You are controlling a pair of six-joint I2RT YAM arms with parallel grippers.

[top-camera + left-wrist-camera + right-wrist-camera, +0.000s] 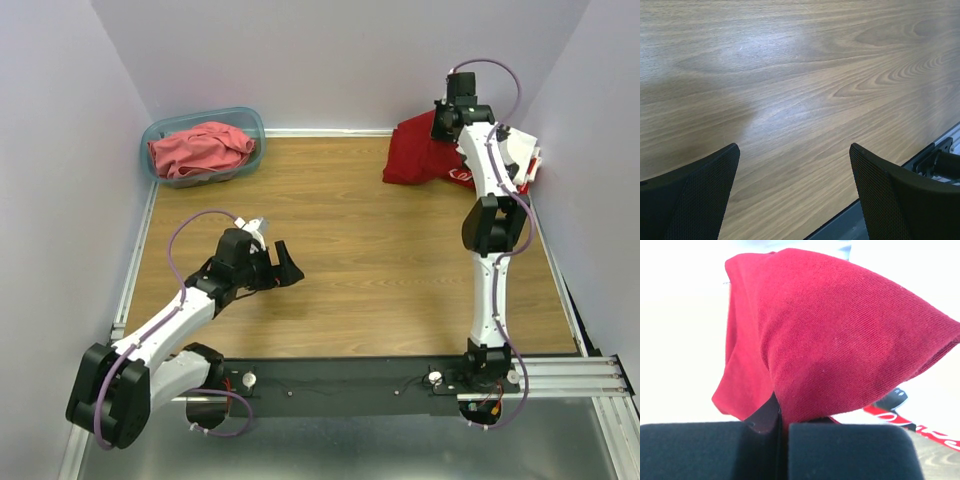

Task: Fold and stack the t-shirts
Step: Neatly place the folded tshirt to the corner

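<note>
Right wrist view: deep red t-shirt [840, 340] is clamped in the right end effector [780, 432], pads shut on a fold, cloth lifted at the table's [380, 280] far right corner, above the lettered red one [925, 430]. Coral shirt [200, 150] sits in the teal tub [152, 135]. Left end effector [795, 190] is wide apart, empty. Looks like the stacking step imo; next prob needs it laid on the stack at the far right.

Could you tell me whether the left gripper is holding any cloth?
No, the left gripper hangs open above the wood-grain tabletop, nothing between its fingers.
</note>
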